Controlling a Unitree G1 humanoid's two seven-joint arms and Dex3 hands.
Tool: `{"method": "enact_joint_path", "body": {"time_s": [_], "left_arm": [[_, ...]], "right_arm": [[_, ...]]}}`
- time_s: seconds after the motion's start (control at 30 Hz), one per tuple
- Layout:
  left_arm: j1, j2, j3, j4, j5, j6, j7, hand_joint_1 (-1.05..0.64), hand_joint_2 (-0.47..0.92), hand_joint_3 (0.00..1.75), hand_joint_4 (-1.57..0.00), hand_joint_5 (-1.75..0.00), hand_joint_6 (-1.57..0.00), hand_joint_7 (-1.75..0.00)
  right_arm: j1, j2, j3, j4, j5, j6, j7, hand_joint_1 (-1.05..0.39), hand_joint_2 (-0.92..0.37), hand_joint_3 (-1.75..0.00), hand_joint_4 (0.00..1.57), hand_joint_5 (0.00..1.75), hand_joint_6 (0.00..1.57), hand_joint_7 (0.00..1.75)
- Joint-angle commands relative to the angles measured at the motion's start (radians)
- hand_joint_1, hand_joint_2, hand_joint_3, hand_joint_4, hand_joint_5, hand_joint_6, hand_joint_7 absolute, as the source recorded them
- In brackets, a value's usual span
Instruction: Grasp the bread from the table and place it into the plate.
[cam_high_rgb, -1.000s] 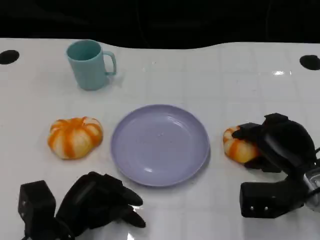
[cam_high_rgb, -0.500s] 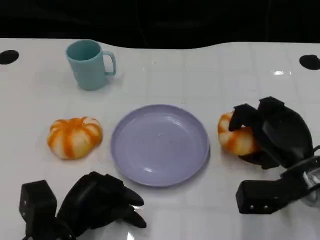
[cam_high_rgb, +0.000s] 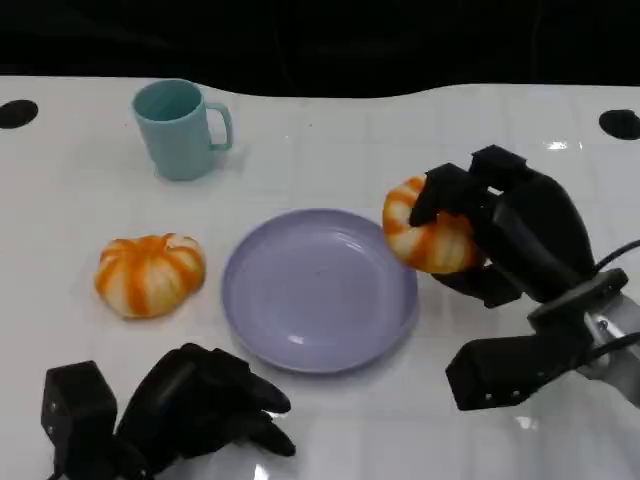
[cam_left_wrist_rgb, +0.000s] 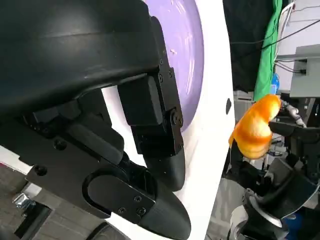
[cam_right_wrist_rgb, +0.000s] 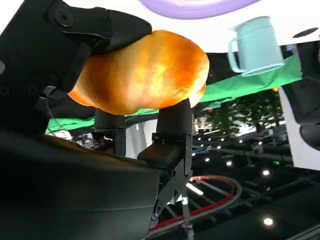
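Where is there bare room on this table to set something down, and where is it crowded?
The purple plate is bare inside. White table lies open between the teal mug and the far right corner, and in front of the plate between both hands. It is crowded at the plate's right rim, where the right hand holds a bread, and at its left by the other bread and left hand.

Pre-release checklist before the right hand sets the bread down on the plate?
1. Bread held by right hand: ok, fingers wrap it.
2. Bread off the table: ok.
3. Bread over plate: not ok, at the plate's right rim.
4. Plate free of objects: ok.
5. Left hand out of the path: ok, near the table's front edge.
6. Second bread and mug clear of plate: ok.
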Motion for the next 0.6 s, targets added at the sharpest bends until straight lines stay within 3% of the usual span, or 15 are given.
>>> {"method": "enact_joint_path", "body": {"time_s": [0.03,0.37,0.6], "left_arm": [[0.002,0.019,0.006,0.011,-0.002,-0.001,0.002,-1.05,0.78,0.0,-1.56,-0.18,-1.54,0.0],[0.016,0.02,0.005,-0.008,-0.005,0.003,-0.003,-1.05,0.77,0.0,-1.57,-0.18,-1.55,-0.01],[0.02,0.017,0.002,-0.009,-0.005,0.0,-0.006,-1.05,0.77,0.0,-1.57,-0.18,-1.55,0.0]], "right_arm": [[-0.02,0.028,-0.005,-0.026,0.018,0.005,0.051,-0.12,-0.23,-1.44,0.98,1.75,0.76,1.75],[-0.072,0.115,0.005,0.035,0.052,-0.036,0.181,-0.15,-0.27,-1.45,0.97,1.75,0.74,1.74],[-0.11,0.175,0.02,0.127,0.046,-0.029,0.186,-0.14,-0.29,-1.4,0.96,1.75,0.75,1.75]]}}
